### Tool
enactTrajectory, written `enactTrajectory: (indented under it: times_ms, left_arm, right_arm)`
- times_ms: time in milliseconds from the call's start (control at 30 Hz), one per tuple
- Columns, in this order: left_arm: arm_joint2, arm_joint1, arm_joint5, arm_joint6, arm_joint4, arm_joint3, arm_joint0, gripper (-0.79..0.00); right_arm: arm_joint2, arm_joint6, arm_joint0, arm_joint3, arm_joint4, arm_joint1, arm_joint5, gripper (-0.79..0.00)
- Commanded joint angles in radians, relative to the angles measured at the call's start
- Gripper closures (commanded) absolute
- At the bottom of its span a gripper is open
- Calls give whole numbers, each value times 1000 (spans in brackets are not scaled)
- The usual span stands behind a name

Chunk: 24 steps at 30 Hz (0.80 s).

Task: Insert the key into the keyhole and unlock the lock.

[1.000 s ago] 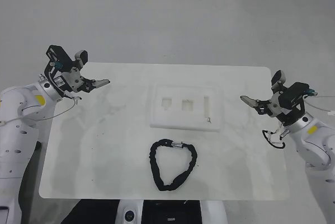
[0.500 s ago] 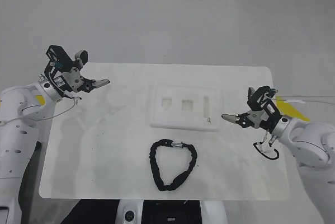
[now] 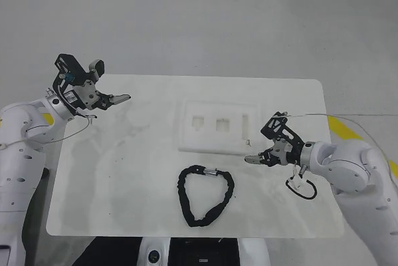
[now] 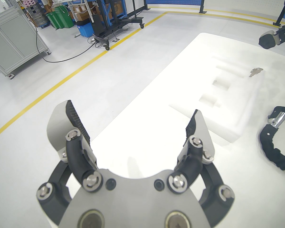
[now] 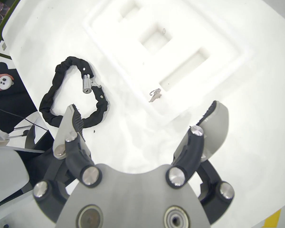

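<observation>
Count: one key, one chain lock, one foam tray, two claws.

The key (image 3: 248, 141) lies flat on the foam tray (image 3: 212, 141), on the rim just beside the narrow slot. It is untouched by either claw. In the top view it is a small speck. The right wrist view shows the key (image 5: 155, 95) with a small ring at one end. The left wrist view shows it (image 4: 255, 71) far off on the tray (image 4: 204, 119).

The tray (image 5: 192, 24) has three recesses: two squarish and one narrow.

The chain lock (image 3: 183, 193) lies on the surface (image 3: 119, 186) as a closed black loop, near the tray's front edge but apart from it. Its metal barrel (image 3: 210, 172) sits at the top of the loop. The right wrist view shows the barrel (image 5: 86, 84) with its end face. The left wrist view takes in part of the chain (image 4: 273, 153) and the barrel (image 4: 279, 117).

The right claw (image 3: 250, 159) hangs over the surface just beside the tray's front right corner, near the key. Its own view shows this claw (image 5: 143, 105) spread wide and holding nothing.

The left claw (image 3: 122, 98) is at the far left corner of the surface, well apart from tray and chain. Its fingers (image 4: 68, 117) stand apart, and the claw (image 4: 132, 110) is empty.
</observation>
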<state>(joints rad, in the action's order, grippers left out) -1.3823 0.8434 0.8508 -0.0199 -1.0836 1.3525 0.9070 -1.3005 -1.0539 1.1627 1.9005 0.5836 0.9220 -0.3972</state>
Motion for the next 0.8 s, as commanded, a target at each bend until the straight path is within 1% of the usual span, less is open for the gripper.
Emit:
enactTrajectory:
  times_ms: [0, 267, 767]
  left_arm:
    - [0, 0, 0, 0, 0, 0, 0, -785]
    - [0, 0, 0, 0, 0, 0, 0, -785]
    - [0, 0, 0, 0, 0, 0, 0, -785]
  right_arm:
    - [33, -20, -25, -18, 0, 3, 11, -785]
    - [117, -49, -98, -82, -7, 17, 59, -785]
    - [117, -49, -98, -82, -7, 17, 59, -785]
